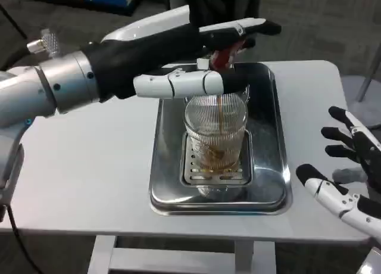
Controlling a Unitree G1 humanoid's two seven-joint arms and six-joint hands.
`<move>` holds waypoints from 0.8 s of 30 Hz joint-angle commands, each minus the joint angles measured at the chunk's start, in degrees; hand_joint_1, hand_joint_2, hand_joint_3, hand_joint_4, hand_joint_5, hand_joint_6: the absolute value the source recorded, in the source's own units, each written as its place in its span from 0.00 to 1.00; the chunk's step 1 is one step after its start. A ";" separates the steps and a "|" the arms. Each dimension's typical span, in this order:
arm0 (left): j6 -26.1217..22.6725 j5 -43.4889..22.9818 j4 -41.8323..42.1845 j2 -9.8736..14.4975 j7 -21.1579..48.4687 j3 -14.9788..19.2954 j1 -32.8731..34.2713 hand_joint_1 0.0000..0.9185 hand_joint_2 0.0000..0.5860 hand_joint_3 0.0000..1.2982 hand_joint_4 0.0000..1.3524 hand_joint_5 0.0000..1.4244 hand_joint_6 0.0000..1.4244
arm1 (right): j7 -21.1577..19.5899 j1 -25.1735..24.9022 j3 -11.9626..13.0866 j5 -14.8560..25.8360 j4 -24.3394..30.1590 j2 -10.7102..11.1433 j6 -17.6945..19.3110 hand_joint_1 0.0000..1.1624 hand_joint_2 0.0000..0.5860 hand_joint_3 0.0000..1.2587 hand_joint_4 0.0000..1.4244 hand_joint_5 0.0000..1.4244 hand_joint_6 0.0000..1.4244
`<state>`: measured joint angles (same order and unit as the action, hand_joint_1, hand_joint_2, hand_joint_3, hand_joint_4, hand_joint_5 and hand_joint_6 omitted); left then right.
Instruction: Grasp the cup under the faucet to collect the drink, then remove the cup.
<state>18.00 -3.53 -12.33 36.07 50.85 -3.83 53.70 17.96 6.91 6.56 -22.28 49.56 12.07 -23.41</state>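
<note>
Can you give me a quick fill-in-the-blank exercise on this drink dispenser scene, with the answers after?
1. The ribbed clear cup stands on a slotted grate inside a metal ____.
2. The left hand reaches over the cup to the red ____.
3. The right hand is holding ____.
4. The liquid gathering in the cup is ____ in colour.

Missing words: tray; faucet lever; nothing; brown
</note>
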 commanded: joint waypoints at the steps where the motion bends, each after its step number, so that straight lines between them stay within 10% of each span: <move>1: 0.86 1.32 0.03 1.17 1.73 -1.46 -2.34 0.00 0.28 0.06 0.00 0.04 0.14 | -1.54 -1.05 -0.97 1.01 -0.84 0.07 0.79 0.48 0.47 0.05 0.10 0.14 0.28; 24: 0.41 0.74 1.86 2.66 1.62 -0.81 -2.84 0.00 0.29 0.06 0.00 0.04 0.14 | -7.26 -10.31 -9.17 1.90 -12.03 -0.42 5.71 0.47 0.46 0.02 0.05 0.06 0.19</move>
<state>18.34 -3.65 -11.20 37.44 50.69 -3.66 52.95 11.63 -2.81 -1.56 -20.45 38.50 12.07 -18.65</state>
